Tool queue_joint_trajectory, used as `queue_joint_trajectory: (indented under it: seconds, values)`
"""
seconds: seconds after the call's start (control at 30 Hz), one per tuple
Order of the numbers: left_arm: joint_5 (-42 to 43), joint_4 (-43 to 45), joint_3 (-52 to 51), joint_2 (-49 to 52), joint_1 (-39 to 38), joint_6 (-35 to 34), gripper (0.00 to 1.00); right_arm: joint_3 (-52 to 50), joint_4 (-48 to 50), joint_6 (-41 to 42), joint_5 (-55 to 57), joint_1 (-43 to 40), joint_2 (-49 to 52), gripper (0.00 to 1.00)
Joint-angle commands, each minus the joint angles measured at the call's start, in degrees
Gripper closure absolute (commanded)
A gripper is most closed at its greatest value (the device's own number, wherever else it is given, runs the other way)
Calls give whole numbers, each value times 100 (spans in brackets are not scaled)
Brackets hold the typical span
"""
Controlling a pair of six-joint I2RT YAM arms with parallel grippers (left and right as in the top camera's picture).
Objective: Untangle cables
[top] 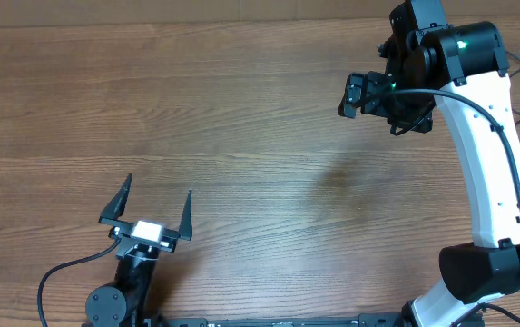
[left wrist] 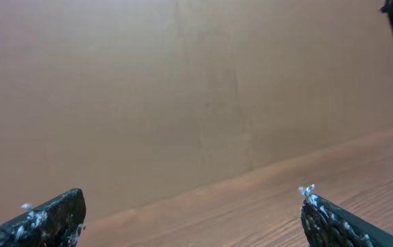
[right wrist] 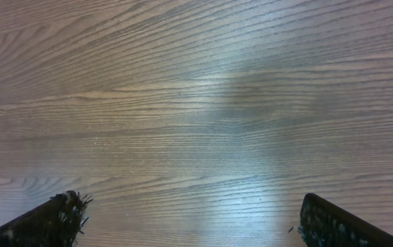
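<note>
L gripper (top: 160, 185) lower left of overhead, jaws wide apart, empty; R gripper (right wrist: 191, 209) upper right, above desk (top: 241, 109), jaws apart, empty; cables: at right edge of desk.

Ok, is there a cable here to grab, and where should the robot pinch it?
Only bits of dark cable show at the right edge of the table, so there's no part or side to choose yet. The left gripper and right gripper are open over bare wooden table.

Left claw (left wrist: 193, 192), right claw (right wrist: 191, 197): fingers (left wrist: 52, 216) cropped at bottom edge.
</note>
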Motion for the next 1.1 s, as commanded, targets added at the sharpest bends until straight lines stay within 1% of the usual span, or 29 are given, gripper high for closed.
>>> queue_joint_trajectory:
  seconds: [0.0,0.13,0.33,1.07]
  values:
    - [-654,-153,-24,-79,-42,-79,0,122,35,-7,-33,15,-149,0]
    - [-1357,-807,-24,-79,-42,-103,1,122,72,-7,-33,15,-149,0]
    - [-1685,-2050,-24,-79,-37,-188,0,122,70,-7,-33,15,-149,0]
    - [-1659,-2011,-24,-76,-37,-186,1,122,72,-7,-33,15,-149,0]
